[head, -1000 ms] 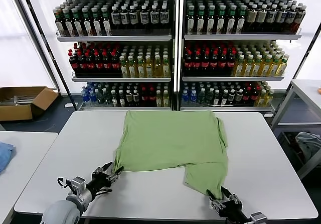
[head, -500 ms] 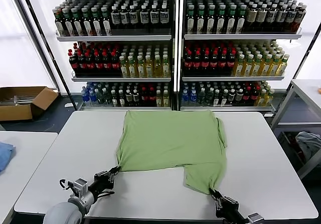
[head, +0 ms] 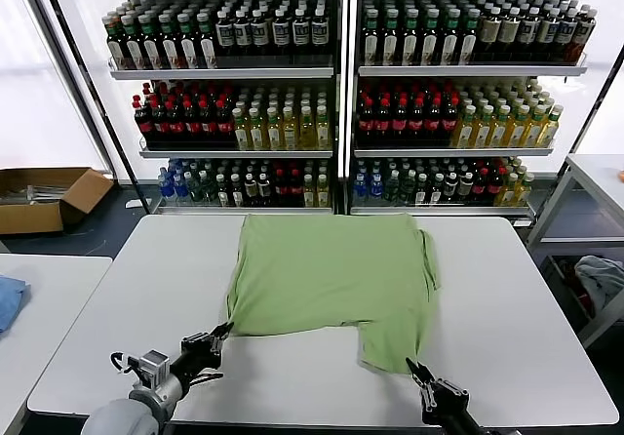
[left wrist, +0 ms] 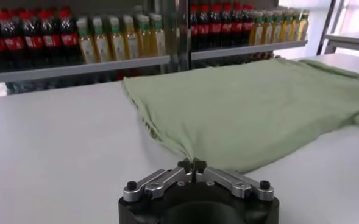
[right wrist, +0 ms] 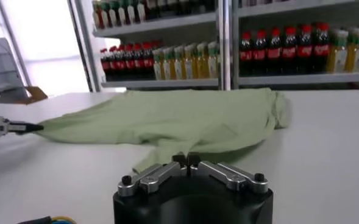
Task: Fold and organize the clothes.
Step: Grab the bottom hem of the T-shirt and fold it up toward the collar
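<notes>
The light green T-shirt (head: 331, 274) lies spread on the white table (head: 517, 308), collar end toward the right. My left gripper (head: 222, 333) is shut on the shirt's near left corner, which is drawn out to a point; the left wrist view shows the fingertips (left wrist: 192, 164) closed on the fabric (left wrist: 258, 103). My right gripper (head: 414, 369) is shut on the shirt's near right corner, low over the table; the right wrist view shows it (right wrist: 186, 159) pinching the shirt (right wrist: 185, 119). The left gripper also shows far off in the right wrist view (right wrist: 21, 128).
Shelves of bottles (head: 336, 113) stand behind the table. A blue cloth (head: 8, 300) lies on a side table at left. A cardboard box (head: 44, 199) sits on the floor at left. A grey-white cloth bundle (head: 600, 281) lies at right under another table (head: 595, 177).
Both grippers have shut on the shirt's corners and risen slightly. The near left corner is now stretched to a point.
</notes>
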Robot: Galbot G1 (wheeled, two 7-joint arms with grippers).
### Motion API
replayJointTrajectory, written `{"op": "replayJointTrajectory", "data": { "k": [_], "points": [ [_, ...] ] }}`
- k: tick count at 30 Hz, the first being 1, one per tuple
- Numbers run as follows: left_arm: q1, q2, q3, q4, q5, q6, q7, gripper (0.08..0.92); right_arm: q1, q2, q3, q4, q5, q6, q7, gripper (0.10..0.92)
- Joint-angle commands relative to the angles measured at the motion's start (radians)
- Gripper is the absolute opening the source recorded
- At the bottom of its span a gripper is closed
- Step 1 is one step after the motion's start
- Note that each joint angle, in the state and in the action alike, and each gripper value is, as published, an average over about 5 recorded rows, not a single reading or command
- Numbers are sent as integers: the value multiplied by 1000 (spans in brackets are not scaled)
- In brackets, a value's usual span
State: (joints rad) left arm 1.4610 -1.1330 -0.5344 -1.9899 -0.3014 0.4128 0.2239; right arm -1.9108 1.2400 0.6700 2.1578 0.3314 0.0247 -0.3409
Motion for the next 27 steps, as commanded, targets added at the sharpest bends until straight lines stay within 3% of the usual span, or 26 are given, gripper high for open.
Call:
{"op": "replayJointTrajectory", "data": {
  "k": [1,8,14,20,27],
  "points": [
    [88,-7,-35,-103,22,-5,-3,84,-210,9,89,57,4,164,-85,106],
    [231,-34,-94,-238,72,6,-1,84,-341,16,121,111,15,258,-105,106],
    [353,-63,-114,-329,117,14,4,85,-287,13,104,116,73,252,-78,106],
    [315,-47,-106,-334,95,23,-8,84,-75,-5,67,64,140,188,-18,106],
    [111,-47,-65,-205,4,32,-16,84,229,-12,-1,-41,176,89,83,106]
  ]
}}
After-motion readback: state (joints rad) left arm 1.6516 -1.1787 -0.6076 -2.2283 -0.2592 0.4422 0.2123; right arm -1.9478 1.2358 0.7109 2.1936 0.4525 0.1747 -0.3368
